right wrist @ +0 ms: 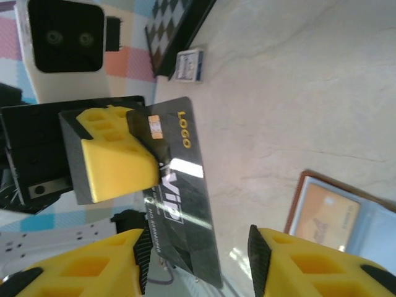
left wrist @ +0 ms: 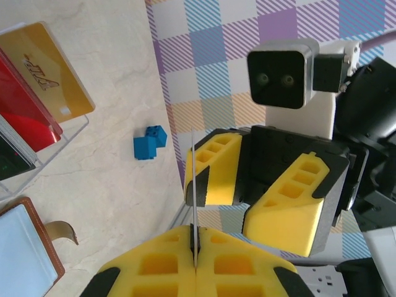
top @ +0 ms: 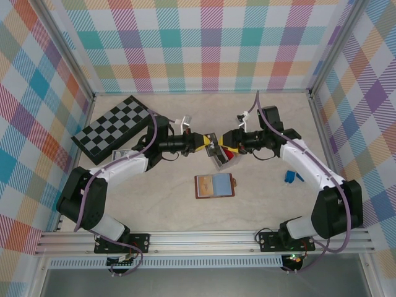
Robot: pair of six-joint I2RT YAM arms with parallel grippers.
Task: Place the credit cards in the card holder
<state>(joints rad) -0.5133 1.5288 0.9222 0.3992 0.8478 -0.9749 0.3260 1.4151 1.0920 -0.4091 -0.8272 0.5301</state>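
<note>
A: What's the left gripper (left wrist: 195, 263) doing?
B: It's clenched tight on a black card (right wrist: 179, 185), pinching it by one long edge. From its own wrist camera the card is edge-on, a thin line rising to 12 o'clock from between the closed yellow fingers (left wrist: 148, 269)
A: And the right gripper (right wrist: 198, 263)?
B: Released, fingers spread. The card's free end lies in the gap, close along one finger (right wrist: 93, 269), and the other finger is well apart from it. I can't tell whether the near finger touches the card
A: Where do the two meet?
B: Nose to nose above mid-table in the top view, left gripper at 9 o'clock, right gripper at 3 o'clock
A: The other cards?
B: A gold card (left wrist: 49, 71) and a red card (left wrist: 28, 127) stand tilted in a clear tray (left wrist: 73, 131), with a dark card (left wrist: 9, 158) behind them. In the top view the tray sits just at 6 o'clock of the grippers
A: And the holder (top: 215, 185)?
B: Open flat on the table (top: 154, 198), at 6 o'clock of the tray and apart from it
A: Anything else?
B: A blue block (top: 289, 177) at 3 o'clock by the right arm, a checkered board (top: 114, 127) at 10 o'clock, and a small pack (top: 120, 154) just beside the board's near edge
</note>
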